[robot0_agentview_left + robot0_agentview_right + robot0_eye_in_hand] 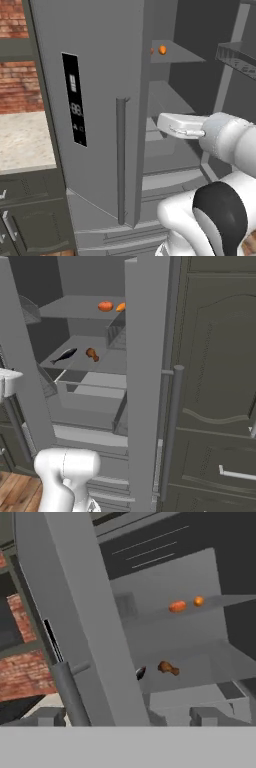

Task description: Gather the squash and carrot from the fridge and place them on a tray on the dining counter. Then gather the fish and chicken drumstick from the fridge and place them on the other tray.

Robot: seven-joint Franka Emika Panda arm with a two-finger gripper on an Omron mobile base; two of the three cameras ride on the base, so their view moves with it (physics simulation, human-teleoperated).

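While dark and slender, fish (64,356) lies beside brown chicken drumstick (92,354).

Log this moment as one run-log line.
phase: fridge open, reach not begun | gripper: open, empty | upper shelf: squash, carrot | lower shelf: fish, chicken drumstick | left door: ajar

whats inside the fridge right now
Upper shelf: squash and carrot. Shelf below: fish and drumstick. The door covers the right side of both shelves, and the lower drawers' contents cannot be seen.
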